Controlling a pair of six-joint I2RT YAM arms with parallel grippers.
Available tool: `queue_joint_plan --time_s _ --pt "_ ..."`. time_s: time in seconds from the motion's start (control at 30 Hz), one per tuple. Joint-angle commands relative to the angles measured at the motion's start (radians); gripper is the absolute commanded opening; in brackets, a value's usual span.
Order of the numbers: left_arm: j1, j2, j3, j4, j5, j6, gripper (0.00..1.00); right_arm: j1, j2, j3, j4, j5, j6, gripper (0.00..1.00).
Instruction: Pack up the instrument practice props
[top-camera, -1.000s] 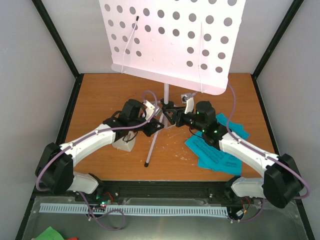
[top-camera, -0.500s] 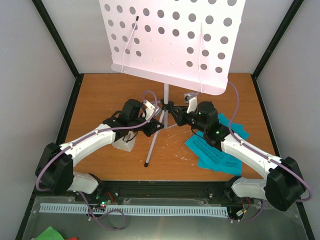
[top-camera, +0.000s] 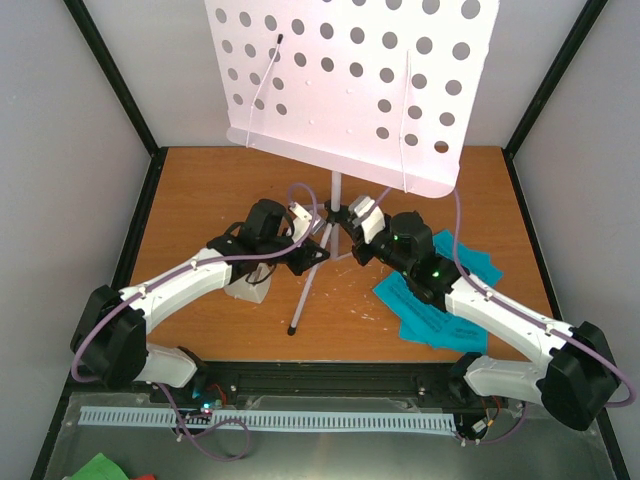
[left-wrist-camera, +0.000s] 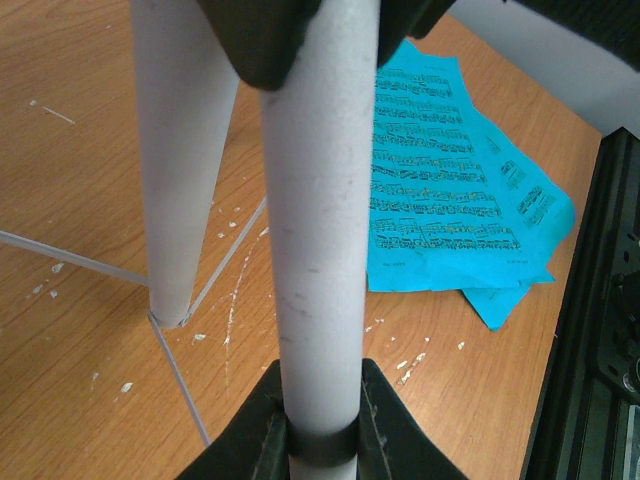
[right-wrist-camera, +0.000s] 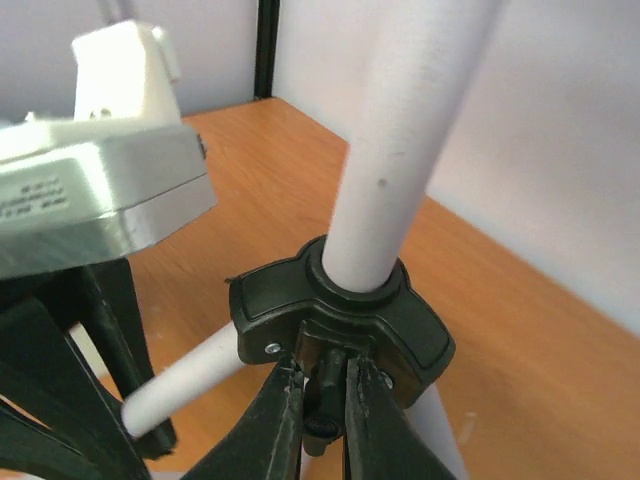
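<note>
My right pincer (right-wrist-camera: 322, 420) clenches the music stand's (top-camera: 340, 80) collar knob (right-wrist-camera: 325, 375); left pincer (left-wrist-camera: 320, 415) grasps its tube (left-wrist-camera: 320, 200). I judge folding begins: next, loosen that knob.

Bright, even overhead light washes out the pale lilac perforated music stand (top-camera: 330, 150), casting soft shadows on the orange-brown wooden table (top-camera: 200, 200). Wrist views blur nearest the lens; cyan sheet-music pages (left-wrist-camera: 440, 200) look sharp.
</note>
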Motion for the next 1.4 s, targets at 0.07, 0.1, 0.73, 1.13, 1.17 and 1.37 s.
queue_joint_plan --time_s 0.07,0.1,0.73,1.13,1.17,1.37 --pt "-0.004 -0.003 0.04 -0.019 -0.01 0.059 0.0 0.084 -0.018 0.033 -0.059 0.235 -0.507 0.09" --pt "-0.003 -0.003 0.04 -0.018 -0.01 0.059 0.0 0.094 -0.012 0.035 -0.053 0.262 -0.544 0.09" --pt "-0.004 -0.011 0.036 -0.003 -0.003 0.046 0.33 0.102 -0.266 -0.311 0.298 0.145 0.36 0.88" --pt "-0.004 -0.186 -0.042 0.119 -0.111 0.038 0.8 0.103 -0.125 -0.257 0.47 0.153 1.244 0.89" --pt "-0.003 -0.202 -0.05 0.127 -0.121 0.037 0.81 0.103 -0.118 -0.255 0.475 0.162 1.288 0.89" --pt "-0.004 -0.248 -0.07 0.147 -0.161 0.039 0.82 0.103 -0.104 -0.252 0.418 0.262 1.536 0.9"
